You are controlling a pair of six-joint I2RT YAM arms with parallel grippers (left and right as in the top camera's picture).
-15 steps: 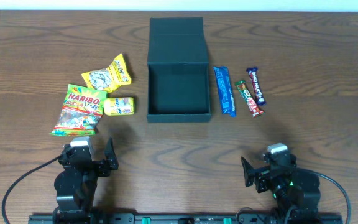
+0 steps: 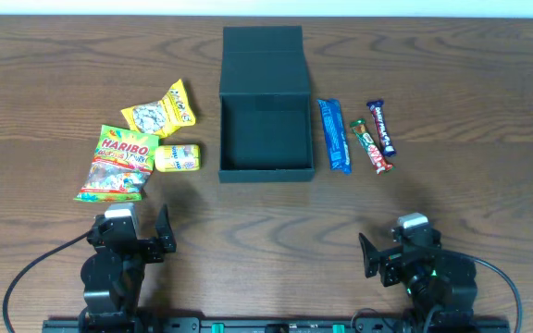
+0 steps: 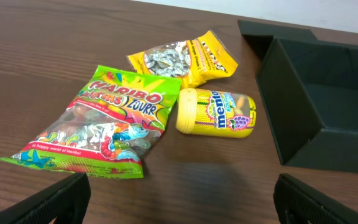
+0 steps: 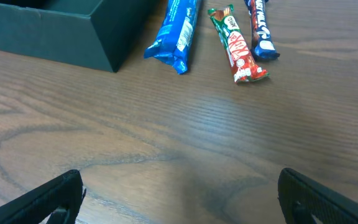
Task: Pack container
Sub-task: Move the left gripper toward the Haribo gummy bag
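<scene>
The container [image 2: 266,168] is a dark green-black square box, open, with its flap lid [image 2: 263,63] lying back behind it; it also shows in the left wrist view [image 3: 291,93] and the right wrist view [image 4: 55,46]. Left of it lie a Haribo bag [image 2: 118,163], a yellow snack packet [image 2: 160,111] and a yellow Mentos tub [image 2: 178,157]. Right of it lie a blue bar [image 2: 334,135], a red-green bar [image 2: 370,146] and a dark blue bar [image 2: 381,128]. My left gripper [image 3: 180,205] is open and empty at the near left. My right gripper [image 4: 180,199] is open and empty at the near right.
The wooden table [image 2: 489,102] runs to a white wall at the back. Both arm bases stand at the table's front edge, with cables running off them.
</scene>
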